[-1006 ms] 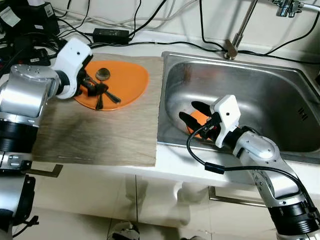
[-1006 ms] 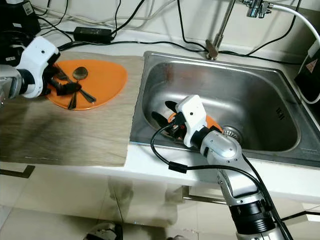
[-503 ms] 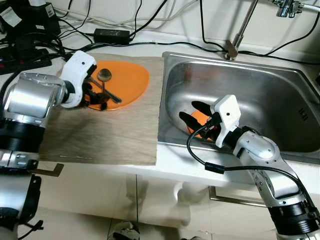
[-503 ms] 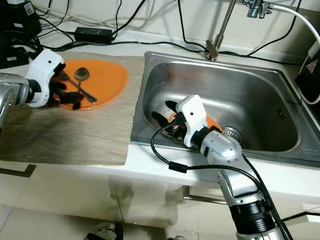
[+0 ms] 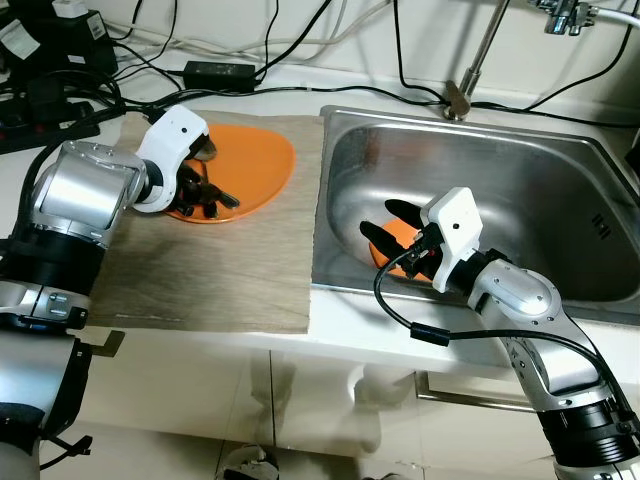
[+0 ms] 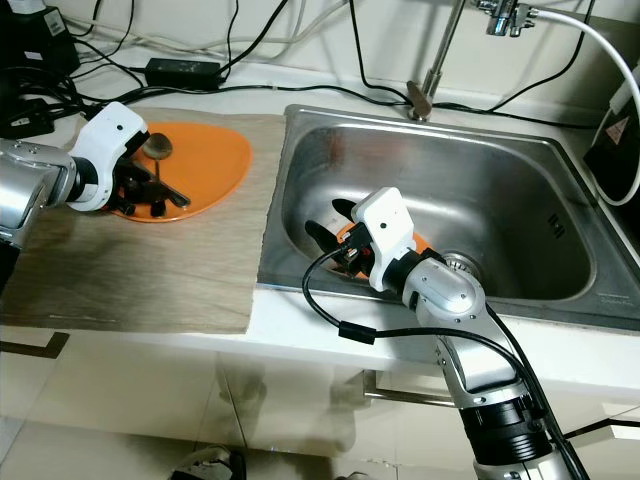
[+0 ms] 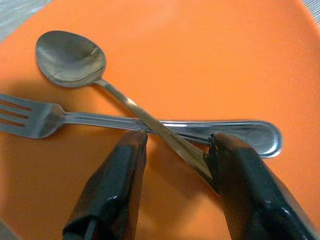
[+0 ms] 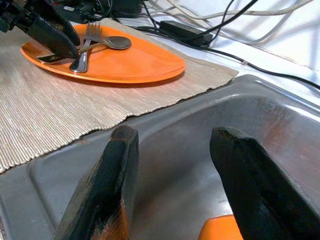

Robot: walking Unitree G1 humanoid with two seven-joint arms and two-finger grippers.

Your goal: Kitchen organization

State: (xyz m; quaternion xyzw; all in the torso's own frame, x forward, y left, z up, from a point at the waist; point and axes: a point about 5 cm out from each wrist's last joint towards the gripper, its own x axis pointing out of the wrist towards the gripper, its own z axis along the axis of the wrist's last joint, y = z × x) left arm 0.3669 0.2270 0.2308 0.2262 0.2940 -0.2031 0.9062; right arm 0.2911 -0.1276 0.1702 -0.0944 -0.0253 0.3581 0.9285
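Your left claw point(image 7: 172, 150) sits low over the flat orange plate point(image 5: 250, 165), its two black fingers point(image 7: 112, 185) spread apart with the handle of the silver metal spoon point(image 7: 72, 60) running between them; one finger tip touches that handle, the other stands clear of it. The spoon lies crossed over a silver metal fork point(image 7: 45, 120), both resting on the plate. The plate lies on a grey woven mat point(image 5: 210, 265) on the white surface point(image 5: 330, 335), just beside the stainless steel sink point(image 5: 520, 180).

Your right claw point(image 5: 388, 222) is above the sink near its front wall, fingers point(image 8: 100, 195) spread wide and gripping nothing. A small orange object point(image 5: 400, 240) lies on the sink floor right beneath it. Black cables point(image 5: 150, 70) trail along the back of the surface.
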